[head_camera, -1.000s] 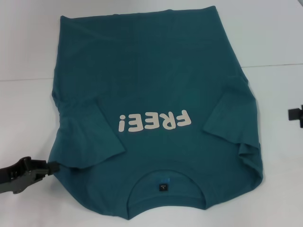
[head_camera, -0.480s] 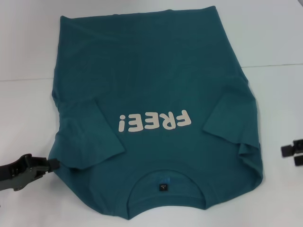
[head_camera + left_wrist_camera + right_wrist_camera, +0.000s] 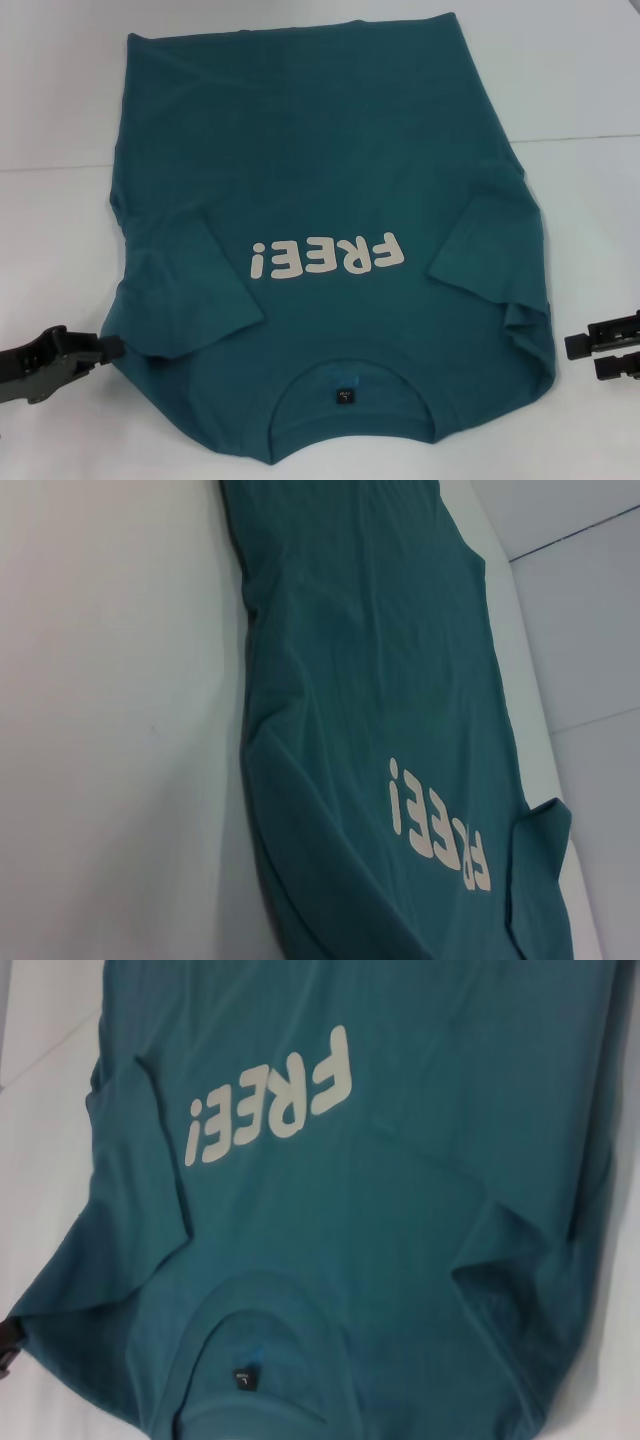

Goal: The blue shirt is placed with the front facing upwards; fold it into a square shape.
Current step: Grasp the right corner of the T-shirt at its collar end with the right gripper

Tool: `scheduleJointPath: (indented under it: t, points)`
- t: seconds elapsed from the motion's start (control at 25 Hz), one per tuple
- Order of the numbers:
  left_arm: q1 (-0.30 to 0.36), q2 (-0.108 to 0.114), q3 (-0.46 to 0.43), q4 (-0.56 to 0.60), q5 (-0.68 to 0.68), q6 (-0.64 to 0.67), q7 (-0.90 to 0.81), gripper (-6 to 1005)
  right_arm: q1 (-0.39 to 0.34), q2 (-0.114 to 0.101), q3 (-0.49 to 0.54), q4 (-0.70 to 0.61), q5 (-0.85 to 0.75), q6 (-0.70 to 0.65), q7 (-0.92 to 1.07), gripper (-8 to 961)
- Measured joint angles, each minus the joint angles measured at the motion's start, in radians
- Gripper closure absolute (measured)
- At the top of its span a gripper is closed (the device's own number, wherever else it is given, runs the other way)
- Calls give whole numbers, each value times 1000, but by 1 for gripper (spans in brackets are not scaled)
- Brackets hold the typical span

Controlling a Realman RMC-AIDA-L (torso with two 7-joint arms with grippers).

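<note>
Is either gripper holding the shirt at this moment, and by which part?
Left gripper holds the blue shirt at its shoulder edge. Right gripper is open, apart from it.

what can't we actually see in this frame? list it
- Left pincer: at the blue shirt shoulder edge in the head view; closed on cloth, how much of it unclear.
- Right pincer: the head view's right edge cuts off its body.
- Collar label: text too small in head and right wrist views.
- Shirt underside: hidden by the shirt itself.
</note>
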Motion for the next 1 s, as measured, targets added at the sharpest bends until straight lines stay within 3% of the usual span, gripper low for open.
scheduleJointPath:
  t: [0.24,0.52,1.0]
  points:
    - [5,0,0,3,0,-4,1,968,-7,33,0,5,-1,72,9,178]
    - [3,0,-2,3,0,-12,1,968,-3,53,0,6,-1,111,-4,178]
    - [5,0,-7,0,0,-17,3,968,-3,72,-22,6,0,155,4,177]
